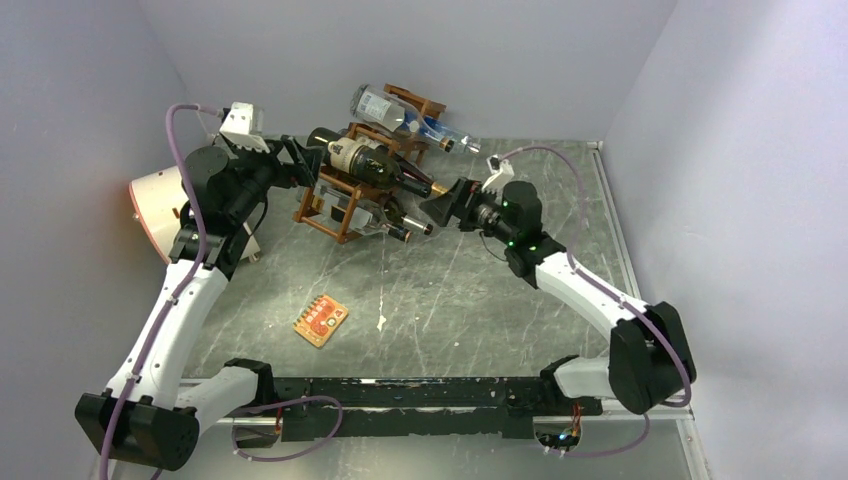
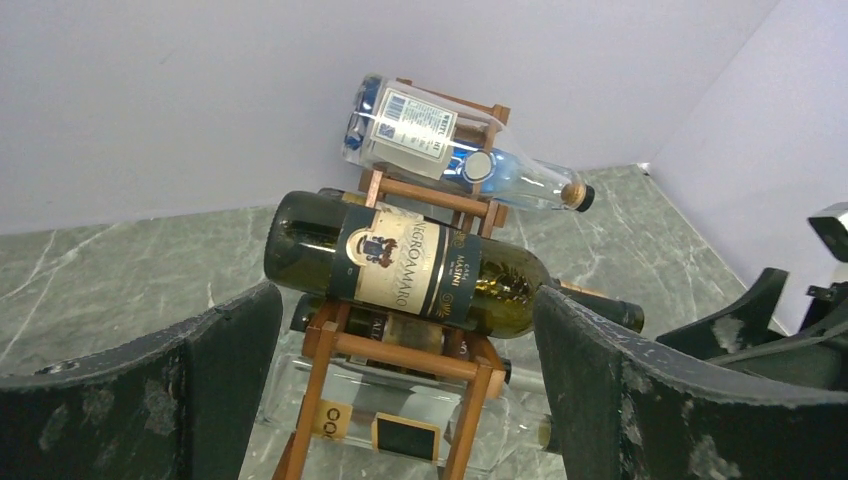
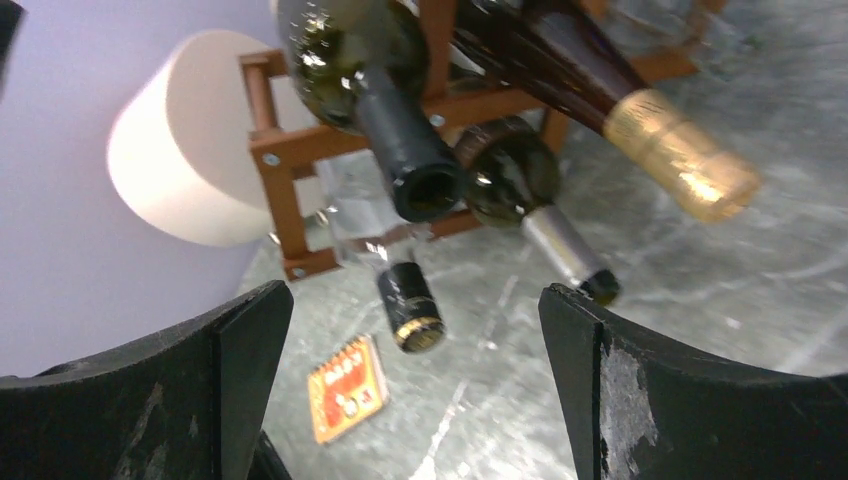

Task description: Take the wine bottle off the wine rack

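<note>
The reddish-brown wine rack [image 1: 335, 205] stands at the back of the table with several bottles in it. A dark green wine bottle [image 1: 365, 160] with a cream and blue label lies on a middle step, its neck pointing right. My left gripper [image 1: 300, 160] is open at the rack's left side, behind the bottle's base. In the left wrist view the gripper [image 2: 408, 300] frames the green bottle [image 2: 420, 265] and a rack bar [image 2: 400, 355]. My right gripper [image 1: 440, 205] is open just right of the necks. In the right wrist view the gripper [image 3: 415, 300] faces the green bottle's neck [image 3: 410, 150].
A clear blue-labelled bottle [image 1: 400, 112] lies on the rack's top step. A gold-foil neck [image 3: 680, 160], a silver neck [image 3: 560, 240] and a black-capped clear bottle [image 3: 410, 295] stick out lower down. A cream drum [image 1: 155, 205] sits far left. An orange card [image 1: 321, 320] lies on the table.
</note>
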Action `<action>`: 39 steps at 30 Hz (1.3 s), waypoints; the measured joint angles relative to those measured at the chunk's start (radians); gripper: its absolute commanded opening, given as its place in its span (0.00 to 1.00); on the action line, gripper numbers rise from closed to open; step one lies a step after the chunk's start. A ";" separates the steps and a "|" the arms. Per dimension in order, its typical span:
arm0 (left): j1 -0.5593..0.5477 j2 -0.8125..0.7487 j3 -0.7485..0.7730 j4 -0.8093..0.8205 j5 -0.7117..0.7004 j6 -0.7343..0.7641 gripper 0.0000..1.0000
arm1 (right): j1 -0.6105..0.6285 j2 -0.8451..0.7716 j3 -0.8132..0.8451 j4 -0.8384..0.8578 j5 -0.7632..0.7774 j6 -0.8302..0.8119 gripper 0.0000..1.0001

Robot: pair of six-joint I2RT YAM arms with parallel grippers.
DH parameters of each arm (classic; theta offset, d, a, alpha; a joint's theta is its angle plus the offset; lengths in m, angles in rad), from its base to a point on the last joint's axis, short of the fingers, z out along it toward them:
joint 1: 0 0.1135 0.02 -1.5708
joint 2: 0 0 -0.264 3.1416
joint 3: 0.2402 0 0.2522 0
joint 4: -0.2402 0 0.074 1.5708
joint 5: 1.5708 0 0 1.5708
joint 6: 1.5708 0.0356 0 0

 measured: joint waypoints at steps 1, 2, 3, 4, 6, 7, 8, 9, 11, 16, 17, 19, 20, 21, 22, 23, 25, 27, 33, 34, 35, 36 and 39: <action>0.000 0.000 0.000 0.003 0.006 -0.002 0.98 | 0.014 0.012 -0.007 0.044 0.005 0.027 1.00; -0.001 0.000 0.000 0.006 0.010 -0.004 0.98 | 0.033 0.022 -0.013 0.082 0.023 0.052 1.00; -0.002 0.000 0.000 0.008 0.012 -0.007 0.98 | 0.055 0.033 -0.019 0.118 0.040 0.084 1.00; -0.003 0.000 0.000 0.010 0.013 -0.008 0.98 | 0.074 0.043 -0.028 0.162 0.063 0.122 1.00; -0.006 -0.002 0.000 0.012 0.013 -0.011 0.98 | 0.102 0.065 -0.054 0.247 0.119 0.208 0.98; -0.006 -0.003 0.000 0.012 0.013 -0.012 0.98 | 0.107 0.079 -0.061 0.272 0.148 0.246 0.98; -0.006 -0.006 0.000 0.012 0.013 -0.013 0.98 | 0.109 0.098 -0.060 0.286 0.181 0.280 0.98; -0.006 -0.009 0.000 0.012 0.013 -0.015 0.98 | 0.115 0.114 -0.057 0.294 0.207 0.302 0.98; -0.006 -0.014 0.000 0.013 0.013 -0.019 0.98 | 0.127 0.152 -0.052 0.315 0.277 0.347 0.98; -0.008 -0.032 0.000 0.013 0.014 -0.026 0.98 | 0.196 0.224 -0.024 0.351 0.425 0.426 0.96; -0.010 -0.035 0.000 0.014 0.014 -0.026 0.98 | 0.212 0.236 -0.016 0.361 0.455 0.441 0.94; -0.016 -0.040 0.000 0.016 0.013 -0.026 0.98 | 0.236 0.252 -0.010 0.384 0.509 0.468 0.93; -0.021 -0.043 0.000 0.018 0.013 -0.026 0.98 | 0.247 0.260 -0.007 0.397 0.537 0.485 0.92; -0.025 -0.045 0.000 0.019 0.013 -0.026 0.98 | 0.256 0.270 -0.003 0.409 0.562 0.502 0.92; -0.030 -0.046 0.000 0.020 0.013 -0.025 0.98 | 0.262 0.284 0.003 0.420 0.582 0.520 0.92; -0.036 -0.048 0.000 0.021 0.013 -0.025 0.98 | 0.264 0.299 0.011 0.426 0.602 0.539 0.91; -0.051 -0.049 0.000 0.021 0.010 -0.024 0.98 | 0.265 0.328 0.019 0.439 0.636 0.574 0.85; -0.065 -0.049 0.000 0.024 0.006 -0.023 0.98 | 0.265 0.355 0.023 0.452 0.661 0.602 0.82; -0.092 -0.049 0.000 0.026 0.002 -0.020 0.98 | 0.274 0.397 0.053 0.487 0.711 0.670 0.83; -0.096 -0.049 0.000 0.026 0.001 -0.018 0.98 | 0.274 0.399 0.058 0.485 0.719 0.677 0.83; -0.099 -0.049 0.000 0.026 0.001 -0.017 0.98 | 0.274 0.402 0.064 0.485 0.728 0.684 0.83; -0.102 -0.048 0.000 0.026 0.000 -0.017 0.98 | 0.274 0.406 0.070 0.484 0.737 0.693 0.82; -0.107 -0.048 0.000 0.026 -0.001 -0.016 0.98 | 0.274 0.414 0.084 0.481 0.761 0.723 0.81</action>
